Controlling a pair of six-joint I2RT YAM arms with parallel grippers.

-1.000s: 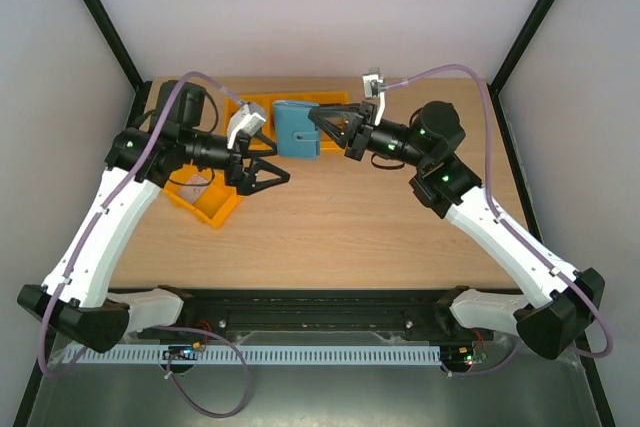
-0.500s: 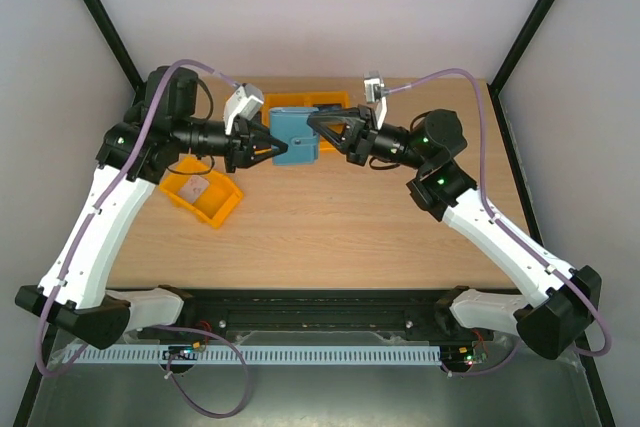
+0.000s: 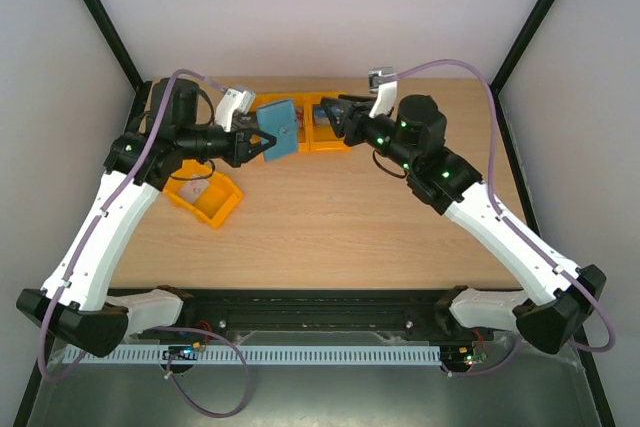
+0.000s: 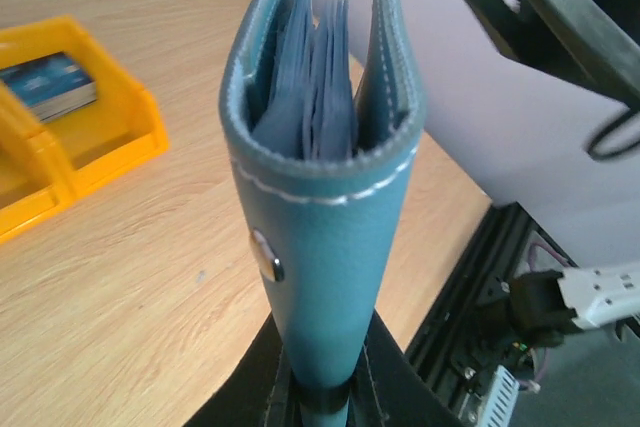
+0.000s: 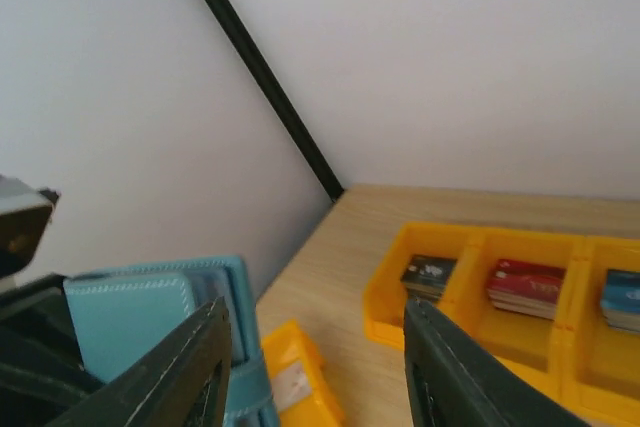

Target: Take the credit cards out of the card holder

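Note:
The teal card holder (image 3: 280,130) hangs above the back of the table, pinched at its spine end by my left gripper (image 3: 259,143), which is shut on it. In the left wrist view the card holder (image 4: 325,207) stands up from my left gripper (image 4: 322,392) and gapes slightly, showing lighter blue pockets; no credit cards can be told apart inside. My right gripper (image 3: 331,119) is just right of the holder, open and apart from it. From the right wrist, my right gripper (image 5: 315,309) has nothing between its fingers, and the card holder (image 5: 150,312) is at lower left.
A row of orange bins (image 3: 325,137) with card stacks sits at the back, seen also as orange bins (image 5: 520,347) from the right wrist. A single orange bin (image 3: 205,209) holding a pale card lies under the left arm. The black frame posts stand at the table's back corners.
My left gripper moved slightly toward the back and closed on the card holder. My right gripper let go, opened and drew back right. The holder shifted left and tilted.

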